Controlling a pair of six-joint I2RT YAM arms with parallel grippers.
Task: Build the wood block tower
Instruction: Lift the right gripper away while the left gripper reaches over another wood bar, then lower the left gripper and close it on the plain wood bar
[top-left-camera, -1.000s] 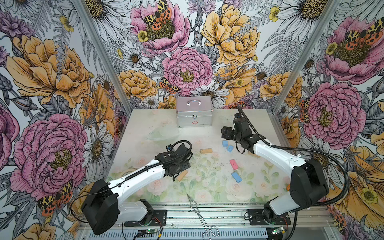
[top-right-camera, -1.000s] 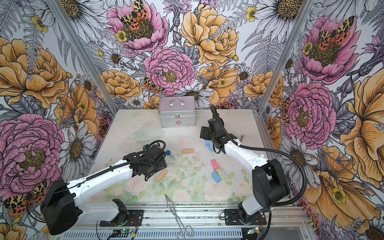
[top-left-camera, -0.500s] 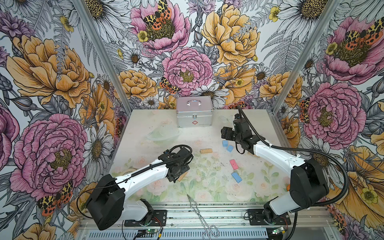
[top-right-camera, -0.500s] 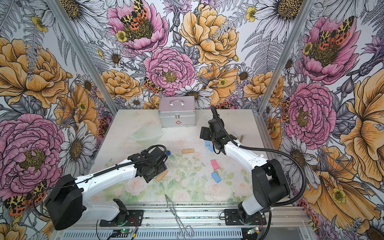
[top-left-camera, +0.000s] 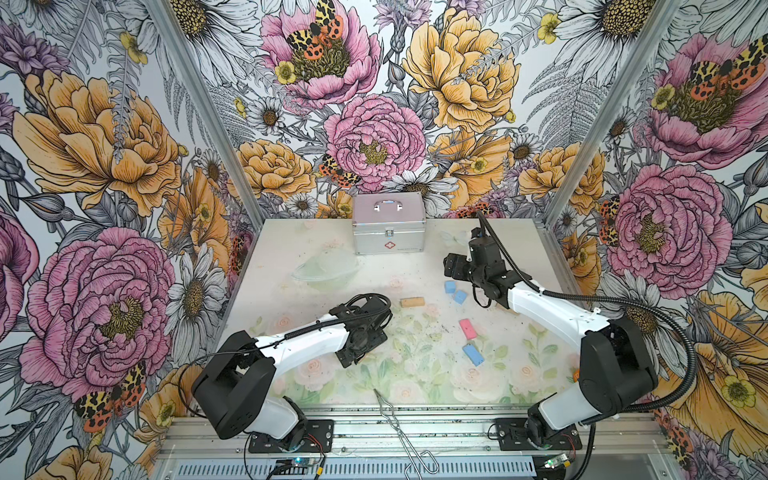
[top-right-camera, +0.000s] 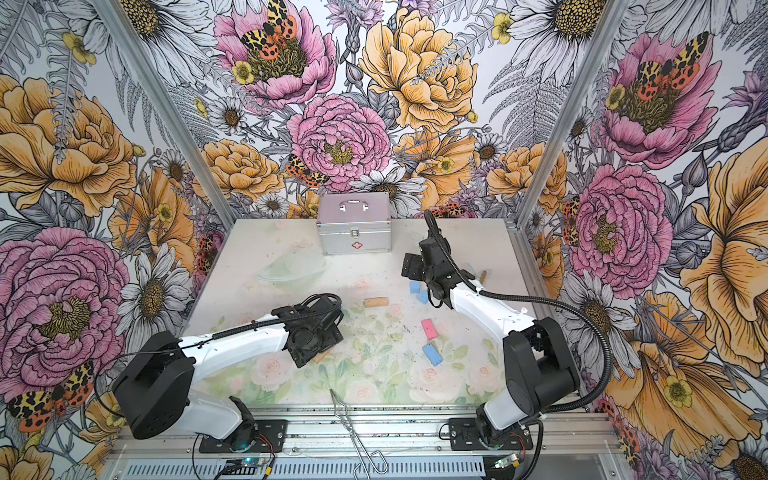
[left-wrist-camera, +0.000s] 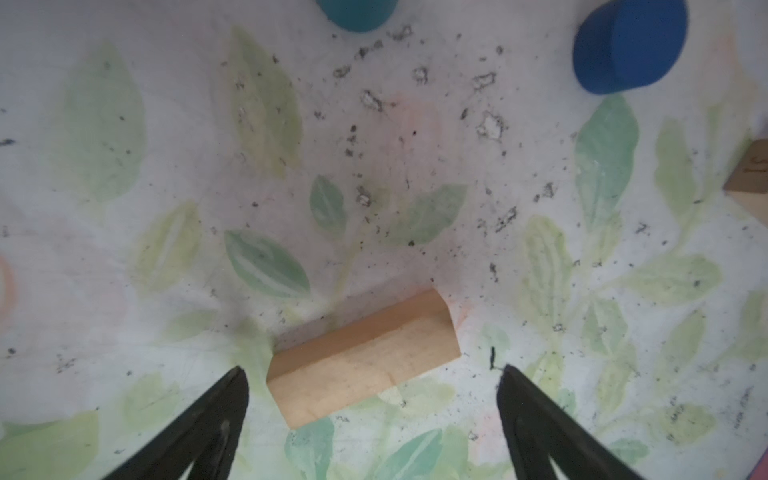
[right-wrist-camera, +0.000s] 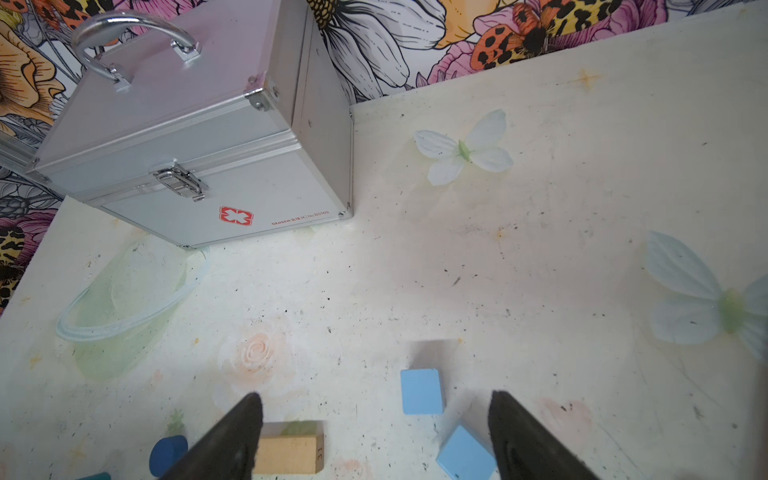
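The left gripper (left-wrist-camera: 372, 369) is spread wide with a tan plank (left-wrist-camera: 363, 357) lying loose between its fingers. The right gripper (right-wrist-camera: 376, 399) is spread wide by a light blue cube (right-wrist-camera: 422, 391).

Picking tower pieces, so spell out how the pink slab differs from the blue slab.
Colour: the pink slab is pink, the blue slab mid blue. Place: the pink slab lies farther back, the blue slab nearer the front. Shared: like size, both lying flat, slanted alike, not touching.
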